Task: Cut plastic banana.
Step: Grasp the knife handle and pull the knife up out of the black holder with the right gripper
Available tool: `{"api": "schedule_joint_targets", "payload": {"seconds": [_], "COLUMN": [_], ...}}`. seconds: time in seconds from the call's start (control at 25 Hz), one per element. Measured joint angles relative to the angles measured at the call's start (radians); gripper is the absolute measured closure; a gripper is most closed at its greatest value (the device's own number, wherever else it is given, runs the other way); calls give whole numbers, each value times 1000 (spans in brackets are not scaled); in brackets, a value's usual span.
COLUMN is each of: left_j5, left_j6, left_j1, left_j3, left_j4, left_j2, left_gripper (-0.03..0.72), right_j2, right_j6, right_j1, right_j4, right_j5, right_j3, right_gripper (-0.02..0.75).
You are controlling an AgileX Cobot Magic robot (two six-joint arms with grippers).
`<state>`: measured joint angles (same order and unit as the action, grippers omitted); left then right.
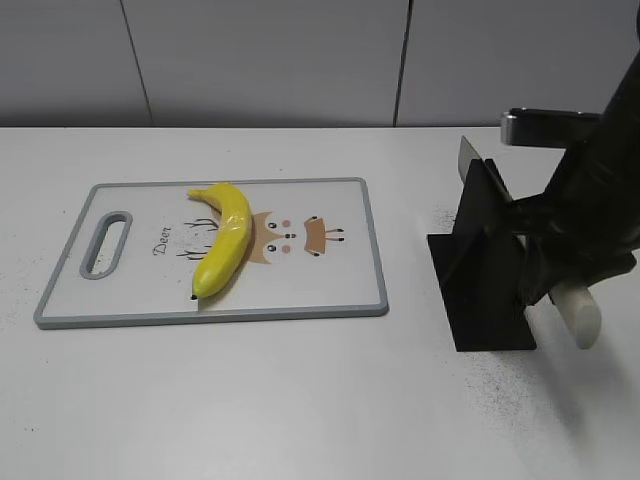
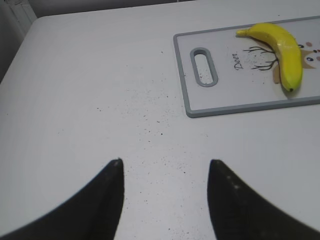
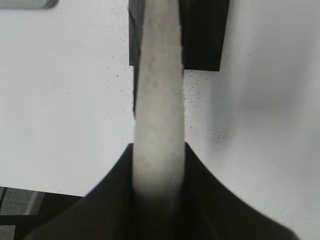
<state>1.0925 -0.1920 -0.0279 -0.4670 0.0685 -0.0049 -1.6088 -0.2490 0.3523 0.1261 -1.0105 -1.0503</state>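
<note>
The glossy, curved plastic banana [image 1: 225, 250] lay on the grey-rimmed cutting board [image 1: 300, 305], near its handle slot. The right gripper [image 3: 159, 165] was clamped on a pale, matte knife handle [image 1: 577, 312] at the black knife stand [image 1: 487, 270]. The left gripper [image 2: 165, 172] hung parted over the bare, speckled table [image 2: 90, 90], well apart from the board.

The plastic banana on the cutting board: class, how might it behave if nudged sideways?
The plastic banana looks glossy, so it would probably slide on the smooth cutting board. Its curve suggests it may pivot or rock rather than roll away. It appears rigid.
</note>
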Motion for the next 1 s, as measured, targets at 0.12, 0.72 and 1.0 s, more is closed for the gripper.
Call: {"api": "schedule_joint_targets", "payload": {"seconds": [0.12, 0.72, 1.0], "left_j5": [0, -1, -31], "left_j6": [0, 0, 0], "left_j1": [0, 0, 0], "left_j3": [0, 0, -15], "left_j4": [0, 0, 2], "left_j2": [0, 0, 65], "left_gripper": [186, 187, 188], "right_j2": [44, 231, 229], "right_j6": [-11, -58, 90], "right_j1": [0, 1, 1], "right_j4": [-11, -41, -49], "right_j5": [-1, -21, -72], "right_j3": [0, -38, -171], "right_gripper": [579, 580, 580]}}
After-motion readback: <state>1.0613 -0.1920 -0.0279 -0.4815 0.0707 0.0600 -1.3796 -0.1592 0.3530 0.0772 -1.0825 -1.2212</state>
